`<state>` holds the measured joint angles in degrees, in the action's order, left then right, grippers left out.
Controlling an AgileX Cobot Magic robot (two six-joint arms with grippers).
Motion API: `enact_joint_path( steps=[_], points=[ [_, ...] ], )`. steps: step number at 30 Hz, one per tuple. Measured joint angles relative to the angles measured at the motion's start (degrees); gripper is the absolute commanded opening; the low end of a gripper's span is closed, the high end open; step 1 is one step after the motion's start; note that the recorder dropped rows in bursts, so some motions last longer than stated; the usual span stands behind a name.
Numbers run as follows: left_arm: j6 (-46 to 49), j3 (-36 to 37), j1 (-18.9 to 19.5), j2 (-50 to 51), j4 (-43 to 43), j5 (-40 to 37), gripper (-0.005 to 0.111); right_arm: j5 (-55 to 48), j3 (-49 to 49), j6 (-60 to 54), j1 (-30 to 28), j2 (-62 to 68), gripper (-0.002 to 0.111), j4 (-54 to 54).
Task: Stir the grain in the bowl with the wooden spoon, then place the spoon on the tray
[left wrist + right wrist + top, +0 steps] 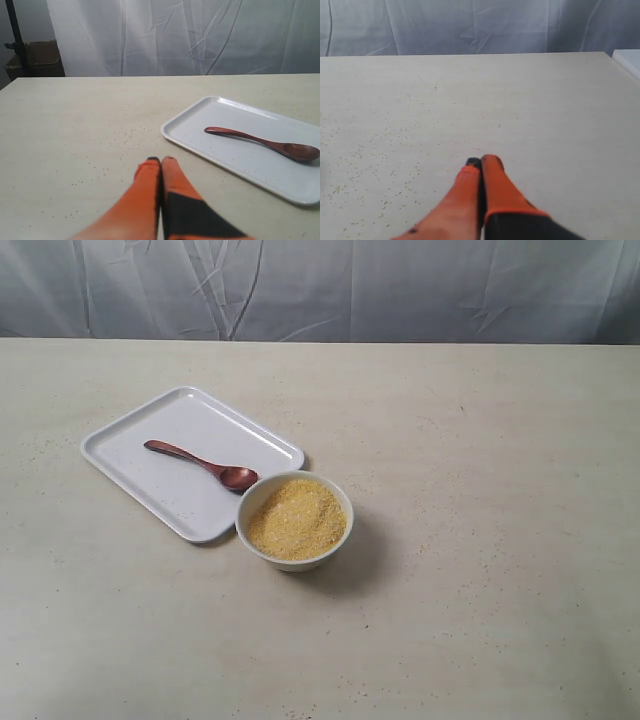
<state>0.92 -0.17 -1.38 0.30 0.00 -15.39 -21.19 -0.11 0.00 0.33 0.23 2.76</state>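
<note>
The dark reddish-brown wooden spoon (205,465) lies on the white tray (130,440), its oval end near the small white bowl (262,540). The bowl stands on the table touching the tray's near corner and holds a mound of yellow-gold grain (298,518). Neither arm shows in the exterior view. In the left wrist view my left gripper (160,161) is shut and empty, well above the bare table, a short way from the tray (200,140) and the spoon (260,142). My right gripper (481,162) is shut and empty over bare table, with a white surface beyond the table at the frame's edge.
The beige table (480,490) is sprinkled with fine scattered grains. A white cloth backdrop (320,285) hangs behind the table's far edge. A dark stand and a brown box (37,55) sit beyond the table in the left wrist view.
</note>
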Motion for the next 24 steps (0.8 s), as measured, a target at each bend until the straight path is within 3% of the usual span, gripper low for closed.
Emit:
enact_joint_path(
  steps=[24],
  points=[
    [-0.9,0.0,-1.3,0.0,0.0,-0.4,0.000,0.0,0.0,0.0,0.0,0.0,-0.001,0.0]
  ],
)
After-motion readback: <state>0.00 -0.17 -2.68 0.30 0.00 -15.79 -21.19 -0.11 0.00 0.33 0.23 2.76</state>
